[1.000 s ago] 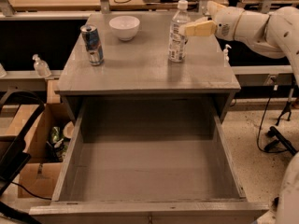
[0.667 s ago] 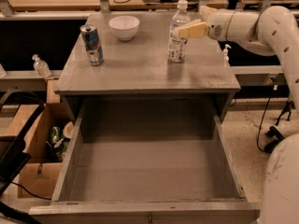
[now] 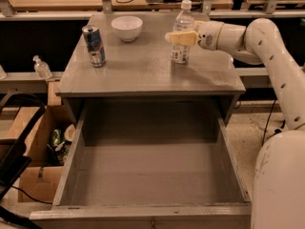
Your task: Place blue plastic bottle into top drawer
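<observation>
The blue plastic bottle [image 3: 184, 21], clear and ribbed with a white cap, stands upright at the back right of the grey cabinet top [image 3: 143, 73]. My gripper [image 3: 173, 36] reaches in from the right at the bottle's mid height. One pale finger [image 3: 181, 37] lies across the front of the bottle and the other is hidden behind it. The jaws look open around the bottle, which still rests on the top. The top drawer [image 3: 143, 213] is pulled fully out below, wide and shallow, with nothing in it.
A blue-and-silver can [image 3: 94, 45] stands at the back left of the cabinet top, with a white bowl [image 3: 127, 27] behind it. A small clear pump bottle [image 3: 42, 68] sits on a ledge at left. A cardboard box [image 3: 33, 128] with clutter stands on the floor at left.
My gripper has moved left from beside the bottle until its fingers straddle the bottle. The bottle, can and bowl have not moved.
</observation>
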You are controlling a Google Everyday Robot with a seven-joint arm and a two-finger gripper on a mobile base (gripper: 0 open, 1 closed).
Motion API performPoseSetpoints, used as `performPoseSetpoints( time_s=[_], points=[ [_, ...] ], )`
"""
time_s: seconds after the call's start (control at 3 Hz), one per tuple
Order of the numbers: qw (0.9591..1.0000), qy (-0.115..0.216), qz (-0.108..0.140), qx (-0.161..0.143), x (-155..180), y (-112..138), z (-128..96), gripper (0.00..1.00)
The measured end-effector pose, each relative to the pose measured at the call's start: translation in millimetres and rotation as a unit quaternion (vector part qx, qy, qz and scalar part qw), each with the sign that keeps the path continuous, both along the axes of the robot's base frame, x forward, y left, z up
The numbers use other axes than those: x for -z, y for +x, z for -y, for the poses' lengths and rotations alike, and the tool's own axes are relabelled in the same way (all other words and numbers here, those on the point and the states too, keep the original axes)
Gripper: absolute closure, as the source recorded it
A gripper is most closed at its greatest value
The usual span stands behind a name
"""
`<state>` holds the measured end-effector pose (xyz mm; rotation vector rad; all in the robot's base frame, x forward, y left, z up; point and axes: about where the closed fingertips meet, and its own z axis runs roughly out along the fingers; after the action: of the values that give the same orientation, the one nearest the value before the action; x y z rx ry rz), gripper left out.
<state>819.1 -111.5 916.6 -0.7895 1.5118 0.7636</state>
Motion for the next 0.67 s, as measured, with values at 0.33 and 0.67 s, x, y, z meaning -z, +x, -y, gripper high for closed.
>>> performPoseSetpoints(
  time_s=[0.33,0.67],
  points=[
    [1.0,0.002,-0.002,-0.003,2.7,1.1,-4.8,0.49],
    [1.0,0.003,-0.003,-0.006,3.5,1.5,-8.5,0.72]
  ],
)
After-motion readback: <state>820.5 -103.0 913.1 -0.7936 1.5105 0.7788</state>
